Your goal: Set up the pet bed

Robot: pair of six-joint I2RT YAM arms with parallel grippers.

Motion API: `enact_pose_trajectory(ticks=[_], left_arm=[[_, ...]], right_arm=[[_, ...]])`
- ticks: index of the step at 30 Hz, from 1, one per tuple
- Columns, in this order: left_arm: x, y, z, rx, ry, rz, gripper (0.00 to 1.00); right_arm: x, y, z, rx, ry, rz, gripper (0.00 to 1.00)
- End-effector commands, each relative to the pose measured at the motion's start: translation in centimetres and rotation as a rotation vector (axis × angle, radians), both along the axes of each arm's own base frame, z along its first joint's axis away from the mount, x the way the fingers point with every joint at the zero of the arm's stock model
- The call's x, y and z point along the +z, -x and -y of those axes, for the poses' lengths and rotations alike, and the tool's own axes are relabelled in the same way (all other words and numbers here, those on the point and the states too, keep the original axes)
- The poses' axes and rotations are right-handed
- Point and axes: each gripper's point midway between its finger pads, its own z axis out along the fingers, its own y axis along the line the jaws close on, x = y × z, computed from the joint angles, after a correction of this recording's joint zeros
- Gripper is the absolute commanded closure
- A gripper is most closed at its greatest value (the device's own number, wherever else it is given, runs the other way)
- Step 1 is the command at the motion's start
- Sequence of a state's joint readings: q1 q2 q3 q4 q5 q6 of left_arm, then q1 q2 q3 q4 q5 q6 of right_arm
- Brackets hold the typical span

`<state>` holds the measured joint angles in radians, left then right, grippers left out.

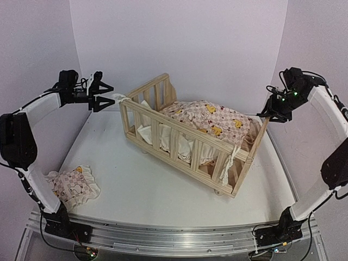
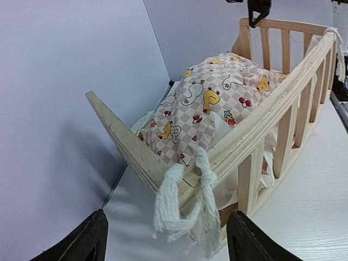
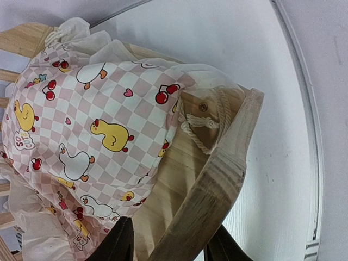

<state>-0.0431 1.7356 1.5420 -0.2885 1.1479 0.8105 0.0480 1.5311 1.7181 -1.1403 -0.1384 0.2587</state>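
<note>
The pet bed sits slantwise in the middle of the table (image 1: 163, 190): a pine frame (image 1: 163, 136) with slatted rails, and the duck-and-cherry cushion (image 1: 209, 119) lying inside it, humped above the side rails with its cream ruffle spilling between the slats. The right gripper (image 3: 168, 244) comes down on the frame's right end; the top bar of that end rail runs between its two fingers, which look pressed to the wood on either side, so the jaws hold the frame at a middling width. Just past them a cord (image 3: 204, 128) is knotted at the corner under the sheer ruffle. The left gripper (image 2: 166, 242) hangs off the bed's other end with its jaws wide and nothing in them. A bunch of white tie strings (image 2: 185, 209) dangles from the frame's near corner, in line with the gap between the fingertips but just beyond them, not touching. A small pillow (image 1: 73, 186) in the same checked cloth lies well apart, at the table's near left beside the left arm's base. The table is white and the walls (image 1: 190, 43) around it pale lilac.
</note>
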Motion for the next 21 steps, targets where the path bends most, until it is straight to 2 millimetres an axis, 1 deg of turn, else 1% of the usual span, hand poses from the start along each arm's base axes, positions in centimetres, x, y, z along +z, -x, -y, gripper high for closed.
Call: enact_pose_trajectory(ticks=[1,2,4,5,7,8,9,11,14,16,17,18,19,21], left_arm=[[1.1,5.8,-1.0,-0.071,0.015,-0.039,0.24],[1.6,6.6,-1.9,-0.056,0.020,-0.040,0.24],[2.4,8.2,-2.8,-0.048,0.021,-0.027,0.24],[2.8,8.9,-3.1,-0.046,0.018,-0.016,0.24],[3.5,10.3,-3.4,-0.047,0.021,-0.022,0.24],[4.1,11.1,-3.4,-0.051,0.023,-0.018,0.24],[4.5,11.8,-3.3,-0.060,0.027,-0.022,0.23],[5.3,13.3,-3.2,-0.083,0.040,-0.023,0.23],[6.7,14.5,-3.0,-0.099,0.060,-0.025,0.23],[7.6,14.6,-3.0,-0.089,0.071,-0.023,0.23],[8.0,14.2,-3.1,-0.061,0.082,-0.057,0.23],[8.3,13.6,-3.2,-0.023,0.090,-0.077,0.23],[8.9,12.9,-3.5,0.016,0.092,-0.049,0.23],[9.2,10.8,-4.3,0.142,0.111,-0.065,0.23]], right_arm=[[2.5,-3.7,-7.1,0.405,-0.118,0.198,0.91],[2.7,-4.7,-7.6,0.405,-0.125,0.211,0.90],[3.1,-6.0,-8.7,0.427,-0.128,0.237,0.90],[2.9,-6.6,-9.2,0.439,-0.129,0.239,0.89],[2.9,-7.6,-10.5,0.467,-0.127,0.249,0.87],[3.2,-8.0,-10.9,0.472,-0.122,0.259,0.86],[3.0,-8.6,-11.2,0.472,-0.117,0.259,0.85],[2.4,-9.8,-11.2,0.446,-0.101,0.249,0.79],[1.8,-11.3,-10.5,0.379,-0.077,0.235,0.61],[2.1,-11.7,-10.0,0.330,-0.065,0.235,0.50],[2.7,-11.5,-9.7,0.306,-0.062,0.244,0.47],[3.3,-11.3,-9.3,0.280,-0.057,0.252,0.45],[3.9,-11.0,-8.8,0.248,-0.053,0.258,0.41],[5.7,-10.0,-7.9,0.195,-0.038,0.290,0.37]])
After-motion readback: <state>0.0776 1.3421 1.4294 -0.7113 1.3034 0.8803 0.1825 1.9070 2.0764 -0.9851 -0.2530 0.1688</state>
